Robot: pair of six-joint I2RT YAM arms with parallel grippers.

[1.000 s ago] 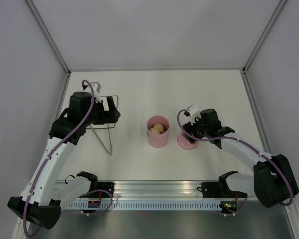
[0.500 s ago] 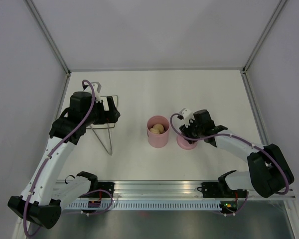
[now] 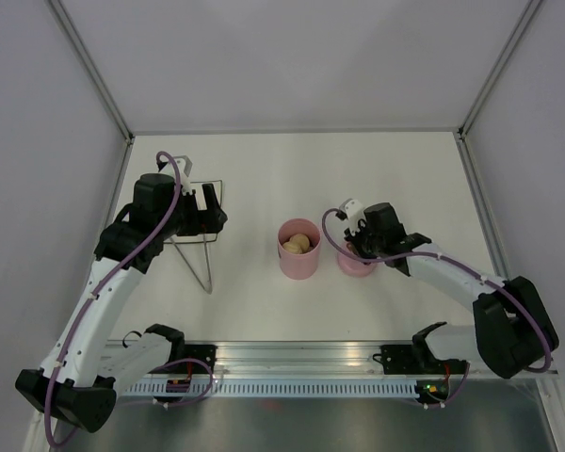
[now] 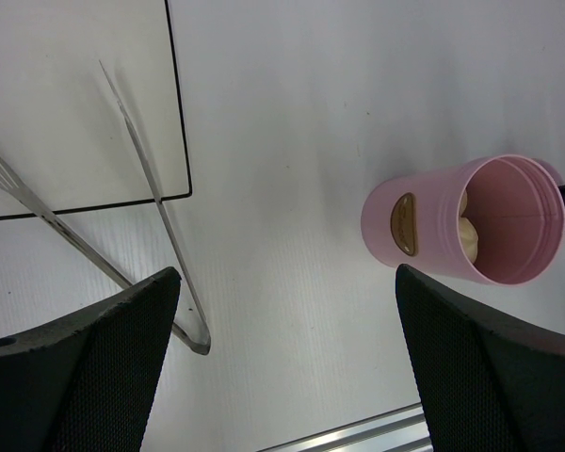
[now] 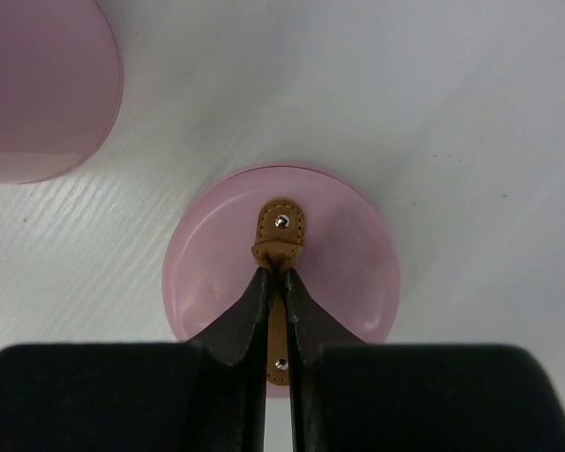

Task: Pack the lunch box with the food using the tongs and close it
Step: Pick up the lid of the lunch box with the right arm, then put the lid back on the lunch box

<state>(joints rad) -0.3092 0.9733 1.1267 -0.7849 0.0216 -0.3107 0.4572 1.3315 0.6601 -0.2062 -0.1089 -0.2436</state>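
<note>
Your right tool (image 5: pixel 275 275) has closed narrow on the strap (image 5: pixel 280 231) between its fingers, ready to lift the lid (image 5: pixel 207 282) squarely.

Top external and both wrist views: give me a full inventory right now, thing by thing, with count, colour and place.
lunch box: one, pink, open, table centre
food balls: two visible, beige, inside the lunch box
lid: one, pink, on the table right of the lunch box
strap handle: one, brown, on top of the lid
tongs: one pair, silver, lying on the left
black outline: one rectangle, under the tongs' tips
table: one, white
rail: one, silver, near edge
left pincer: one, black, open, above the tongs
right pincer: one, black, shut on the strap handle
</note>
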